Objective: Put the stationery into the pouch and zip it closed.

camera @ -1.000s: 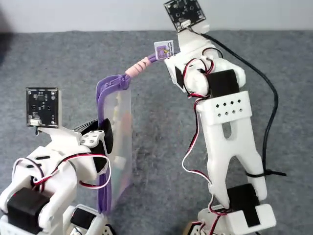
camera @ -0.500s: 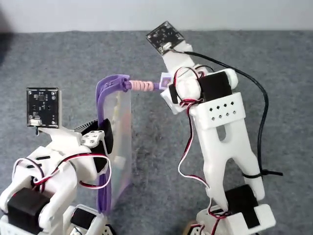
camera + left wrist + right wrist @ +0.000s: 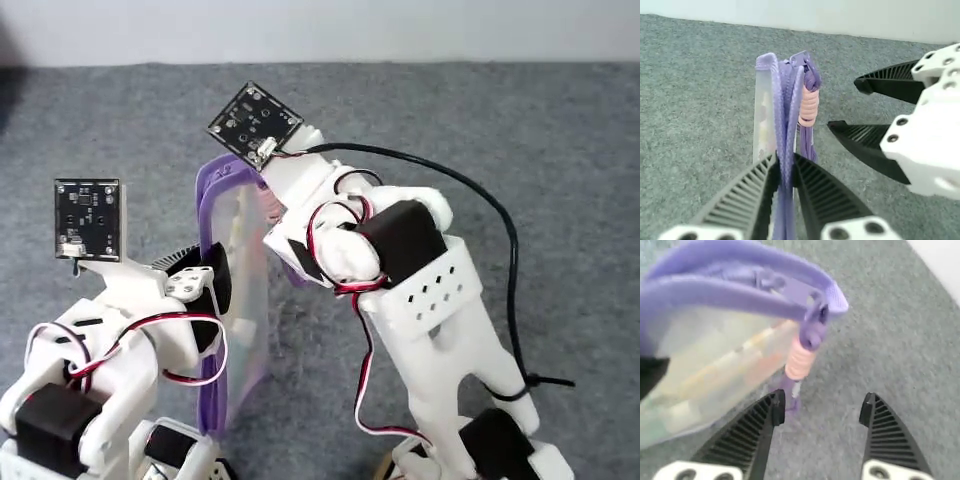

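- The task is sitting at the zipping step: the stationery (image 3: 735, 362) is already lying inside the clear pouch (image 3: 245, 270), which is hanging from the left gripper above the grey table (image 3: 560, 150).
- The left gripper (image 3: 785, 162) is pinching the pouch's purple zip edge, its fingers pressed together on it.
- The right gripper (image 3: 823, 397) is gaping wide and holding nothing; the pink beaded zip pull (image 3: 800, 360) is hanging near its jaws, touching neither.
- The zip's closure is proving unclear; the next move is likely calling for regripping the pull.
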